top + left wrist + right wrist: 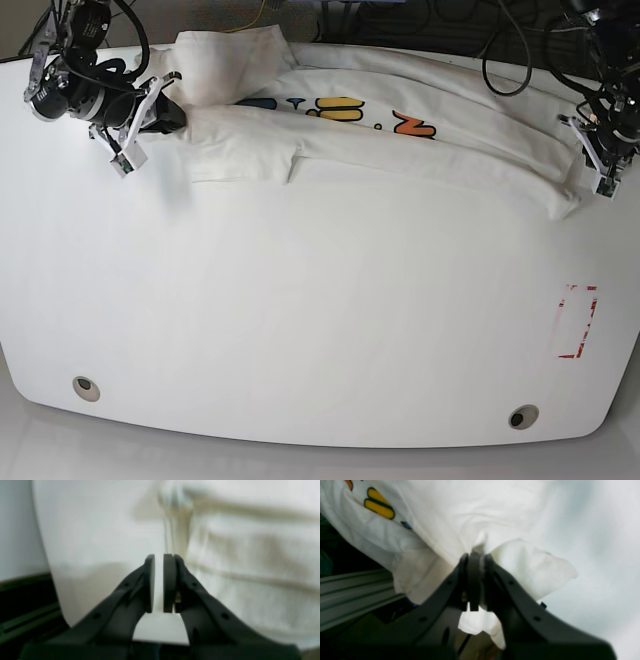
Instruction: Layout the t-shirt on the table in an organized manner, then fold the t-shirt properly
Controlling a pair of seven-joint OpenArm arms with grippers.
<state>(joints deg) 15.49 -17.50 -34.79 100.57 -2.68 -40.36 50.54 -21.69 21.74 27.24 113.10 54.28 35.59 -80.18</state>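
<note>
The white t-shirt (400,140) lies stretched along the far edge of the table (320,300), its coloured letters facing up. At its left end my right gripper (170,110) holds the cloth. The right wrist view shows that gripper (477,555) shut on a bunch of the t-shirt (470,512), with yellow print at the upper left. My left gripper (592,160) sits at the shirt's right end. In the left wrist view its pads (170,580) stand a slit apart, a taut ridge of t-shirt (250,555) running from the gripper (159,556) over the table (100,530).
A red tape rectangle (578,322) marks the table's right side. Two grommet holes (86,387) (522,416) sit near the front corners. Cables (500,40) hang behind the far edge. An aluminium rail (352,597) runs below the table edge by my right gripper.
</note>
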